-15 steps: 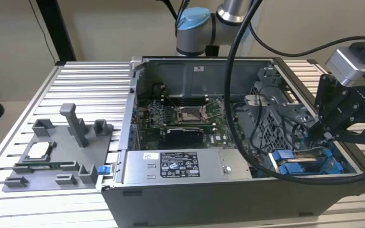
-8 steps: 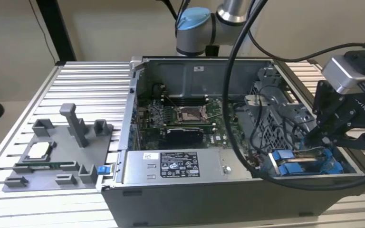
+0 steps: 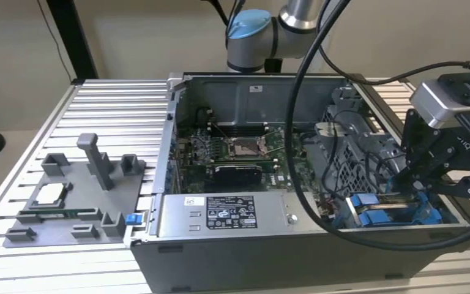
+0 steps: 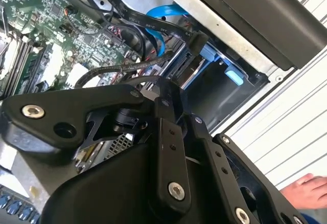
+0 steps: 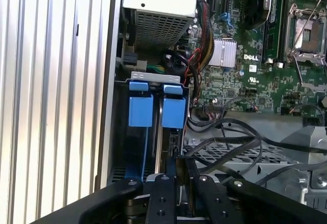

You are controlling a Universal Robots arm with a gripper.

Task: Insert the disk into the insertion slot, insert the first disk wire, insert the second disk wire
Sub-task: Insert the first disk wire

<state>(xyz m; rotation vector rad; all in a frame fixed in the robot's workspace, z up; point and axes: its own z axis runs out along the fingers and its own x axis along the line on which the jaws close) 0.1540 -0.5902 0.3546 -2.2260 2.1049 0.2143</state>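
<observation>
At the dark grey perforated metal drive bay (image 5: 153,75), the black gripper (image 5: 182,165) hangs close over the blue-framed disk (image 5: 173,112) seated inside; its grip cannot be told.

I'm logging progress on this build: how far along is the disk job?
Looks done: two blue carriers stand in the insertion slot, so the disk seems inserted. In hand: the gripper hangs right at that bay, beside loose black cables. Left: whether either disk wire is plugged in cannot be told.
</observation>
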